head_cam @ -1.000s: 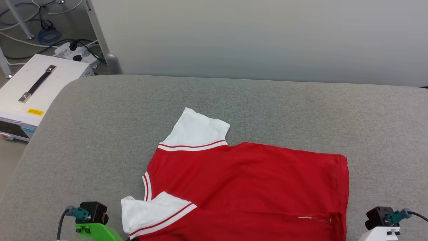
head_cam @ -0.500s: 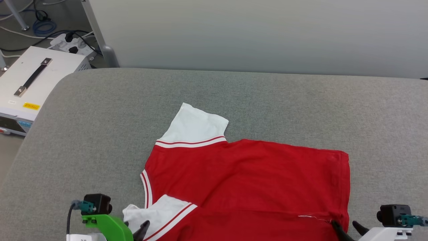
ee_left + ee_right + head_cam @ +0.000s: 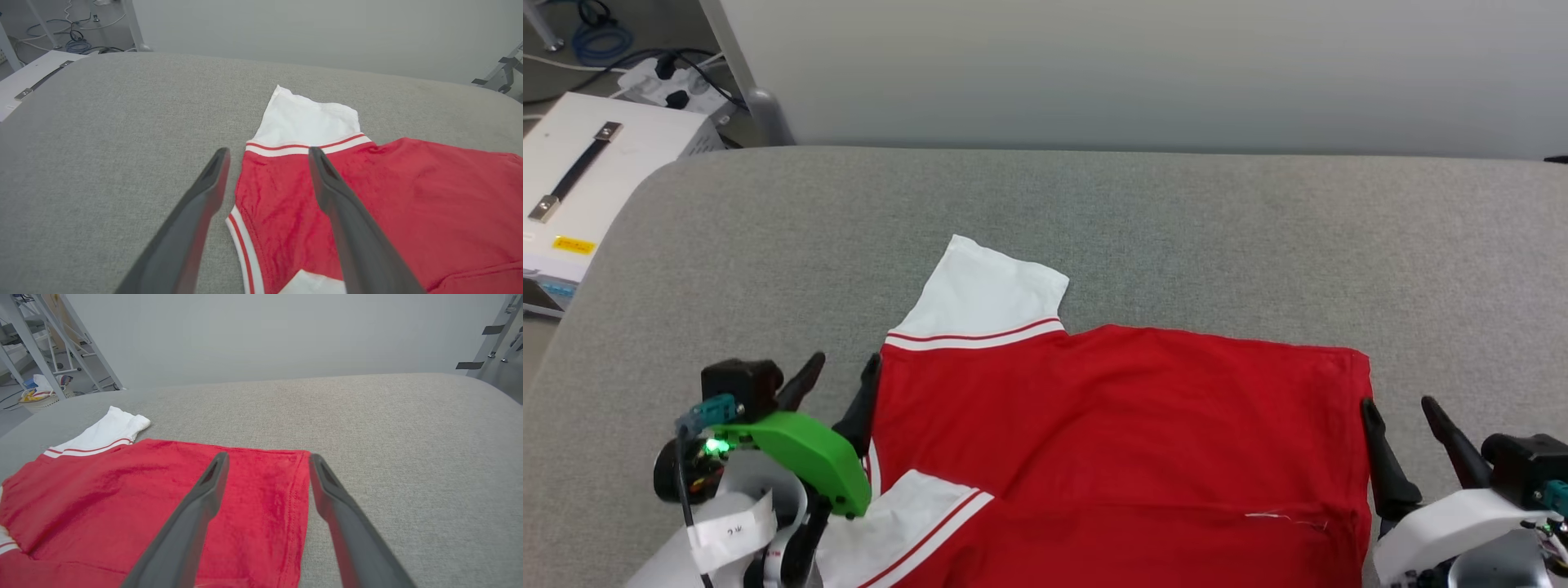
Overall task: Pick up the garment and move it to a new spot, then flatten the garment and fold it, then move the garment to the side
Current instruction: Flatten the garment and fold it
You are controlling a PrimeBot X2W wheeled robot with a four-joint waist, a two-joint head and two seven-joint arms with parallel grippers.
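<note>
Red shirt point(image 3: 1119, 425) lying lower centre on grey pad point(image 3: 1176, 220), near edge folded over. Left gripper point(image 3: 845, 359), right gripper point(image 3: 1396, 402) both just spreading wide, holding nothing, flanking its 2 sides: fold seemingly released.

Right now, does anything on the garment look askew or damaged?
Two small things. The garment is uneven: its far sleeve lies spread flat on the table, while the near sleeve is folded in over the red body. A loose white thread also trails near the hem by the right gripper.
</note>
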